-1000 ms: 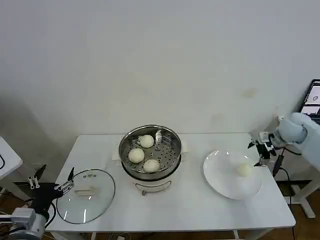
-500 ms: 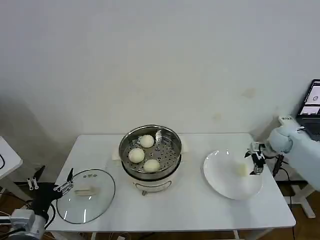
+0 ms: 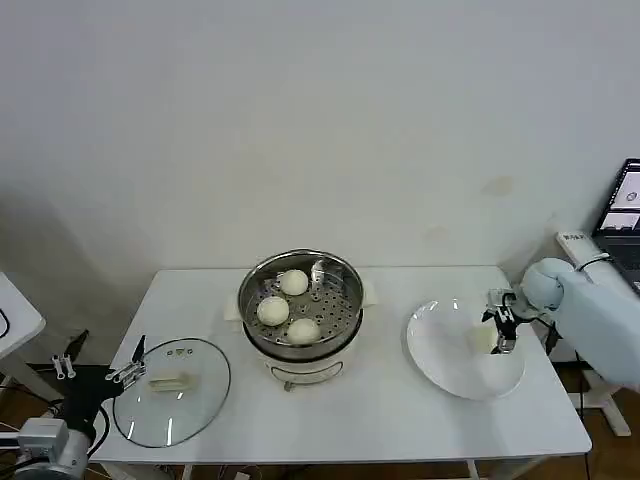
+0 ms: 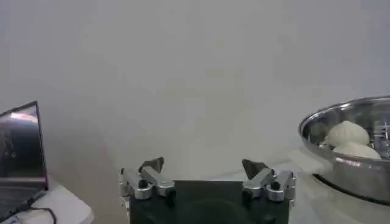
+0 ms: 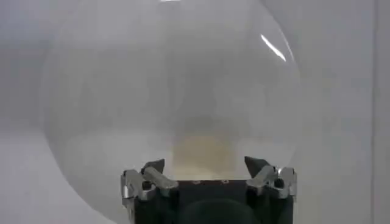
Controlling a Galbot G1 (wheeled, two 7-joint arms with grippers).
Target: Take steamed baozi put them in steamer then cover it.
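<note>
- Last bun [image 3: 484, 340] lies on the white plate [image 3: 440, 362], toward the plate's right side; in the right wrist view it sits pale between the spread fingers, just ahead of the palm.
- Right hand [image 3: 499, 325] has moved in over the past second: from beyond the plate's right rim, to its edge, and now over the plate right at the bun. Fingers wide apart, nothing held.
- Reading: the reach is about finished and the grasp on the fourth bun is next; not yet closed.
- Three buns [image 3: 288, 306] already rest on the perforated tray inside the steamer [image 3: 300, 305], mid-tabletop. There is free tray space on the right side, beside a small upright metal piece.
- Lid [image 3: 171, 390] lies flat on the left of the tabletop [image 3: 380, 410], handle up, well apart from the steamer. Covering is still to do.
- Left hand [image 3: 105, 372] is held high at the tabletop's left edge just beside the lid, fingers wide, holding nothing; unchanged over the second.
- Around: laptop [image 3: 622, 210] off to the right behind the right arm, another seen in the left wrist view; plain wall behind.
- In the way: nothing lies between plate and steamer. The steamer's raised wall must be cleared on the carry, and a soft bun may squash if pinched hard.
</note>
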